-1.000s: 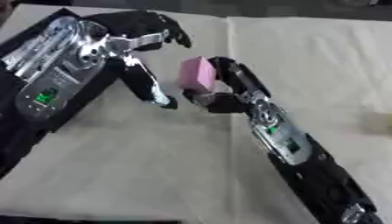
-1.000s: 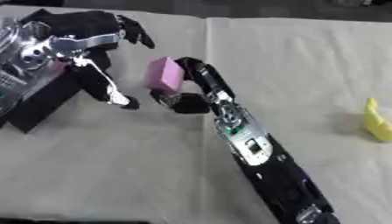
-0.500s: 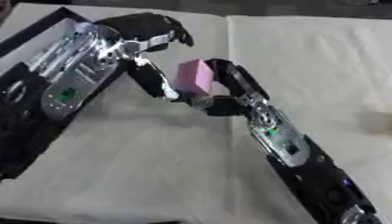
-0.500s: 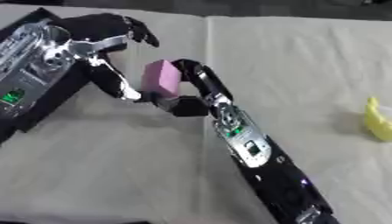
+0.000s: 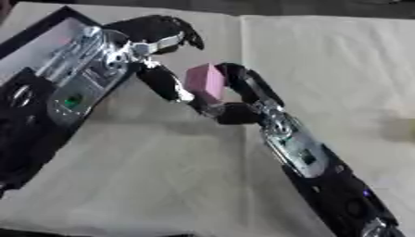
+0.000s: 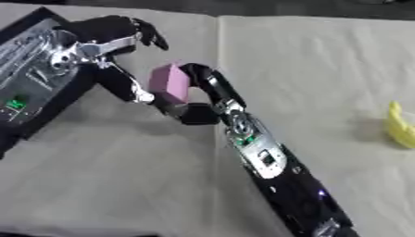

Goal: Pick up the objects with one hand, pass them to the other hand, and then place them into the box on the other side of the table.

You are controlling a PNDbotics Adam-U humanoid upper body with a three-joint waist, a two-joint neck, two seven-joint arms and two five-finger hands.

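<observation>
Here the right hand [image 5: 235, 95] grips an unlabelled pink block [image 5: 204, 82]; the left hand [image 5: 158, 55] touches it, fingers spread.

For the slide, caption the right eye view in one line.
Mid-handover: the right hand holds a pink block as the left hand reaches for it; a yellow object lies apart.

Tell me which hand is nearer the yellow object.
Right. The right hand holds the pink block mid-table, well left of the yellow object; the left hand is farther left still.
</observation>
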